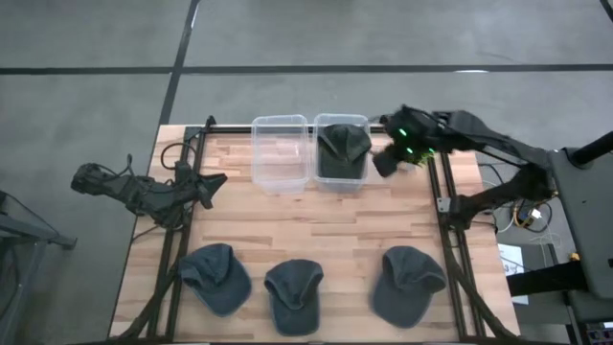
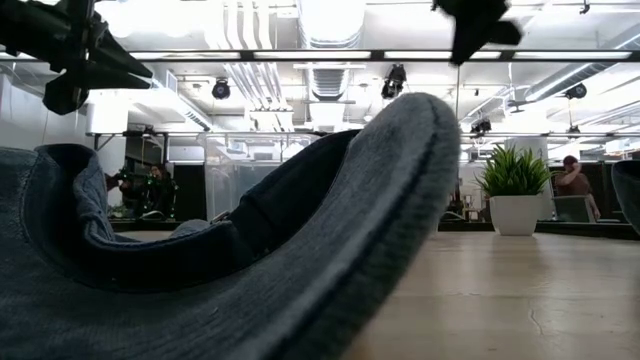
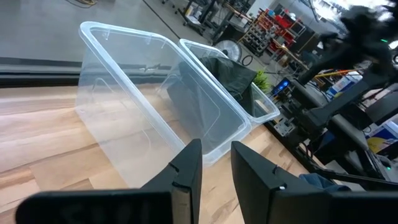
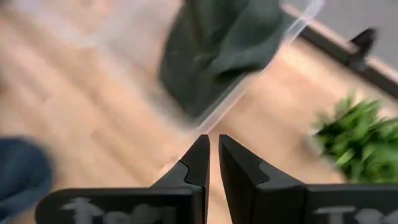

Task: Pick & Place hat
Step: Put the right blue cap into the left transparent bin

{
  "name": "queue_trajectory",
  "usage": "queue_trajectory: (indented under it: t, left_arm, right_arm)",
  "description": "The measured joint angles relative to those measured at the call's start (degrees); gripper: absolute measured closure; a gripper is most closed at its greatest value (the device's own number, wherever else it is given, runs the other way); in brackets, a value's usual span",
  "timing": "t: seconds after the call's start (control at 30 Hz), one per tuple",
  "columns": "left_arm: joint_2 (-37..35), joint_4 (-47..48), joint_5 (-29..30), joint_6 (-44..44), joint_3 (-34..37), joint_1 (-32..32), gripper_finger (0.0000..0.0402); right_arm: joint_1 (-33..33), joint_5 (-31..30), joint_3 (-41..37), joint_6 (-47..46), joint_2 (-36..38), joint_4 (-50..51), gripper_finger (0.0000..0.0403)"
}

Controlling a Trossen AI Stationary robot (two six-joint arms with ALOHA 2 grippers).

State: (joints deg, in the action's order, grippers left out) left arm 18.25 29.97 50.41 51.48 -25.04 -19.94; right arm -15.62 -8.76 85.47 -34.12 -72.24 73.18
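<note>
Right tool (image 1: 386, 163) beside right bin (image 1: 342, 178), nearly closed, empty; hat (image 1: 343, 144) lies inside. Left tool (image 1: 215, 179) narrowly open, empty, parked.

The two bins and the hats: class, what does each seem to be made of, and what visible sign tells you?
Empty bin and bin holding a hat: likely clear, glossy plastic; the wood shows through their walls. The hat in the bin and the three hats on the table: probably soft, matte woven fabric; the low view shows a ribbed weave.
</note>
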Motion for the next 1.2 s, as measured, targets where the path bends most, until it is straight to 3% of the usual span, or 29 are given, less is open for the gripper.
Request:
queue_trajectory:
  t: [0.27,0.57,0.73,0.97,1.2]
  left_arm:
    - [1.23,0.01,0.00,-0.02,0.00,0.00,0.0323]
    - [3.43,0.01,0.02,5.31,0.00,0.02,0.0323]
    - [4.84,-0.24,0.00,5.96,0.00,0.01,0.0323]
    - [6.20,-3.24,0.00,6.01,0.02,0.02,0.0323]
    - [6.85,-4.04,-0.17,5.98,0.02,0.02,0.0323]
  right_arm:
    - [19.43,-0.28,-8.46,-13.19,8.76,-0.19,0.0371]
    - [35.83,-0.26,-18.14,-29.42,9.18,-2.33,0.0371]
    - [40.85,1.20,-22.55,-40.86,8.53,-2.74,0.0371]
    - [44.28,13.86,-29.06,-53.97,8.43,-3.07,0.0371]
    - [47.23,14.01,-30.76,-57.42,8.47,-5.28,0.0371]
